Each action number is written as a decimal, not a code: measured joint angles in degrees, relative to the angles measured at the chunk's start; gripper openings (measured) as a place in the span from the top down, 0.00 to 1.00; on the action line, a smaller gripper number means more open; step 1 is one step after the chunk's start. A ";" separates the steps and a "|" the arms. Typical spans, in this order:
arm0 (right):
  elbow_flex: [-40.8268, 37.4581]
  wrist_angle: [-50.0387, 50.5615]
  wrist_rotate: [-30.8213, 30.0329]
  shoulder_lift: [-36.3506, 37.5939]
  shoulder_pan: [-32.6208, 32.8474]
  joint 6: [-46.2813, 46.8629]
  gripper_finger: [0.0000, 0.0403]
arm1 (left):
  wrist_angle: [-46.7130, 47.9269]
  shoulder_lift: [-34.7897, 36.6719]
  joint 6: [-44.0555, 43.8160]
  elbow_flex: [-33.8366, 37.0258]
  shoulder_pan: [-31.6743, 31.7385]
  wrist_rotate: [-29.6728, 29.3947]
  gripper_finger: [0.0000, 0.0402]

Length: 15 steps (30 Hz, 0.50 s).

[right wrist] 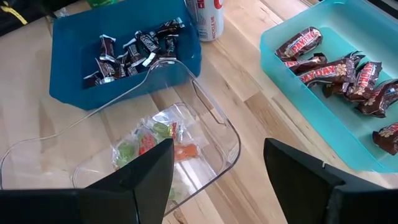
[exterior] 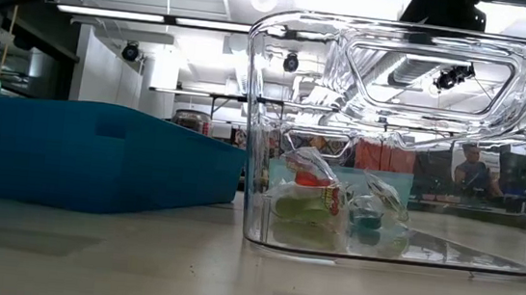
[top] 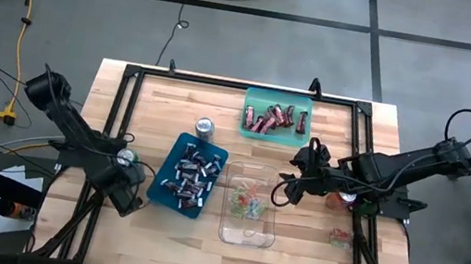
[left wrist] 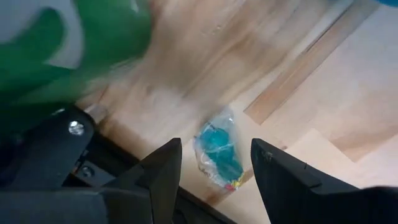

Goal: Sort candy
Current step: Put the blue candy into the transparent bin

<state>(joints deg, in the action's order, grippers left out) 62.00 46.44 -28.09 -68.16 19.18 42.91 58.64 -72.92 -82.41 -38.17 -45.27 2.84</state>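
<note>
My left pincer [left wrist: 214, 165] released, straddling blue-wrapped candy [left wrist: 219, 154] on table, directly below; right pincer [right wrist: 217, 171] released too, hovering over clear bin [right wrist: 227, 146].

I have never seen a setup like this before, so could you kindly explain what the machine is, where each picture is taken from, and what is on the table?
It is a robot with two dark arms at a wooden table, sorting candy. One picture looks straight down from above, one looks level across the tabletop, and two come from cameras on the arms' wrists.

On the table, a blue bin holds dark mini bars, a teal tray holds dark red bars, and a clear tub holds small green-and-red pieces. Drink cans stand nearby, one beside the blue bin.

The left gripper is open and empty at the table's left edge, just above a loose blue-wrapped sweet. The right gripper is open and empty too, near the clear tub. A few more sweets lie loose on the right.
</note>
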 joint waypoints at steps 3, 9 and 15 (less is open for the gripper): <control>0.00 -0.04 0.05 0.00 0.00 0.13 0.40 | -1.65 -2.67 -0.02 0.02 -0.56 0.13 0.55; 0.00 -0.13 0.04 0.00 0.00 0.14 0.40 | -2.45 -8.34 0.04 0.02 -1.50 1.59 0.55; 0.00 -0.66 0.04 0.00 0.00 0.14 0.40 | -4.45 -11.99 1.62 -0.09 -1.71 1.99 0.57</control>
<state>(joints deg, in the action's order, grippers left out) 62.00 45.78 -28.05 -68.16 19.18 43.05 54.20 -84.91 -80.80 -38.26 -46.98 4.82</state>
